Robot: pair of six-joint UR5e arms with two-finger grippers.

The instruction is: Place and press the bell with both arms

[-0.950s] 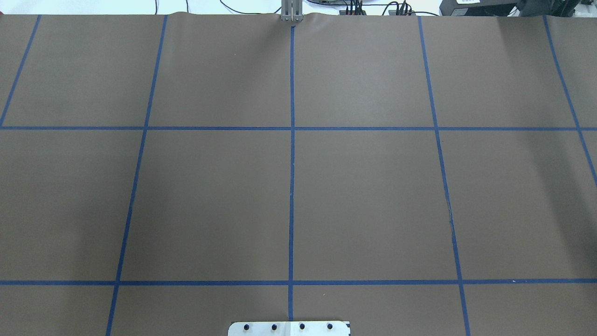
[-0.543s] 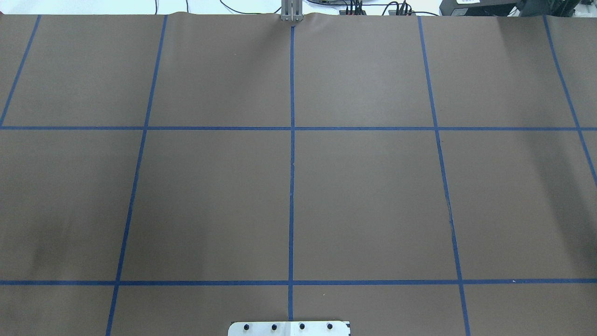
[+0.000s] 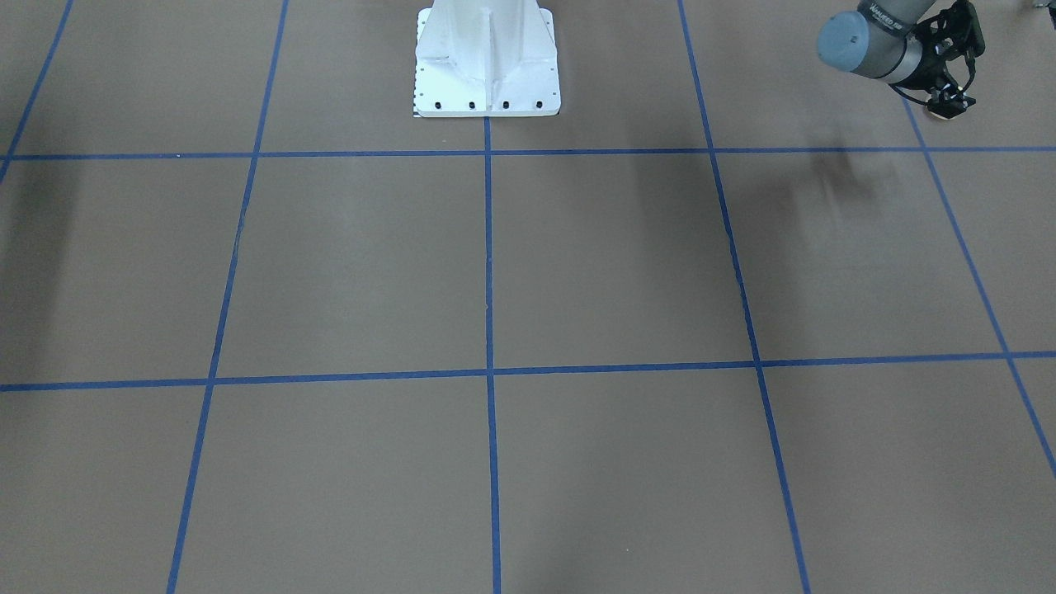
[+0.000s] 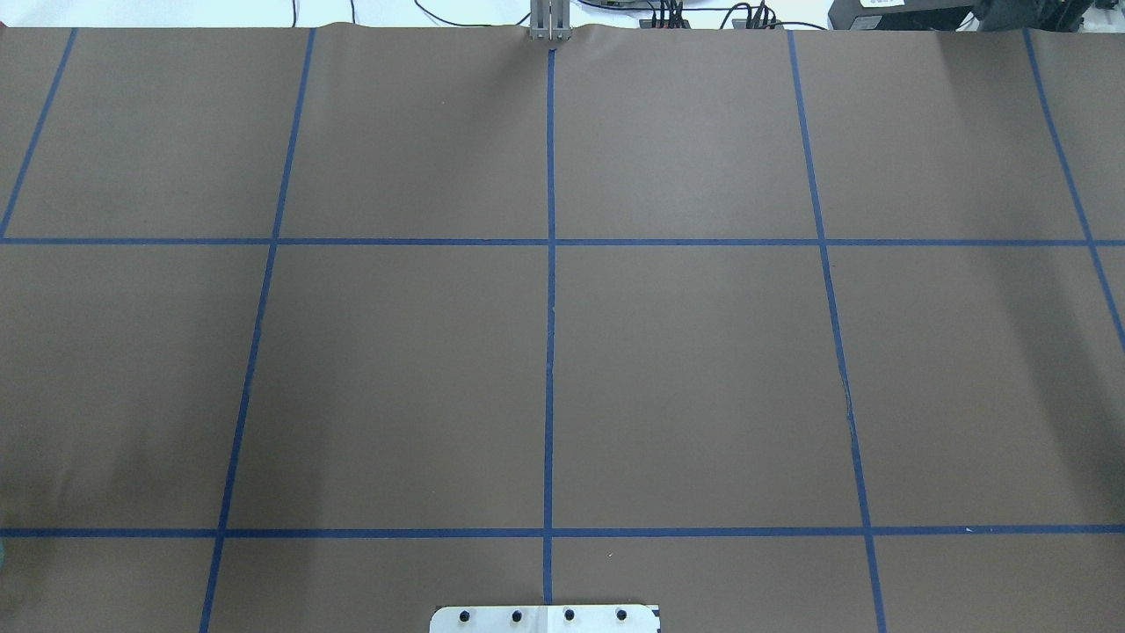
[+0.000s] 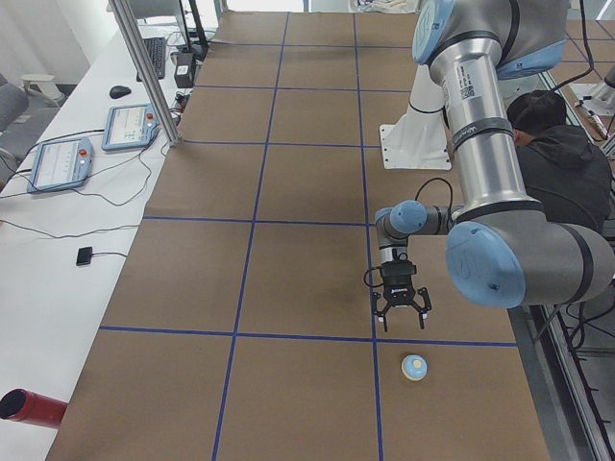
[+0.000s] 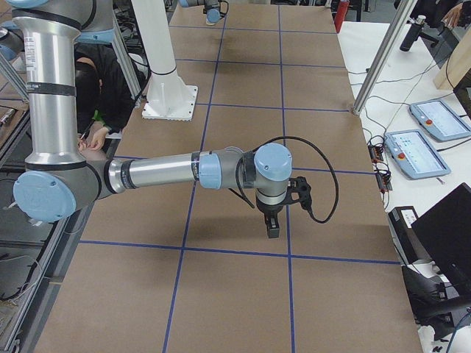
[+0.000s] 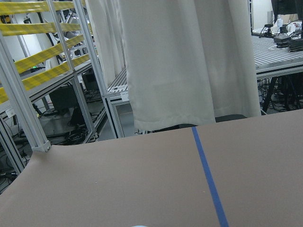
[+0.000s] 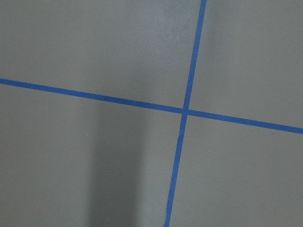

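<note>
So, bell (image 5: 415, 366): it is sitting upright on the brown table (image 5: 288, 279), with its cream button facing up.
Left gripper (image 5: 402, 325): it is hanging just over the table, tilted nearly sideways. Its fingers are standing spread apart and are pinching nothing.
Bell and left gripper: in the left side view the bell is lying near the gripper, at about 5 o'clock from it, and they are not touching.
Front view: the left gripper (image 3: 949, 97) is showing at about 1 o'clock in the picture. A bit of the cream bell (image 3: 949, 113) is peeking out under it.
Right gripper (image 6: 273, 226): it is pointing down over the table, near a blue tape line (image 6: 221, 250). It is showing only from the side, so I cannot tell if its fingers are spread or pressed together.
Right wrist camera: it is looking at two blue lines crossing.
Pedestal (image 3: 487, 62): it is standing white at 12 o'clock in the front view.
</note>
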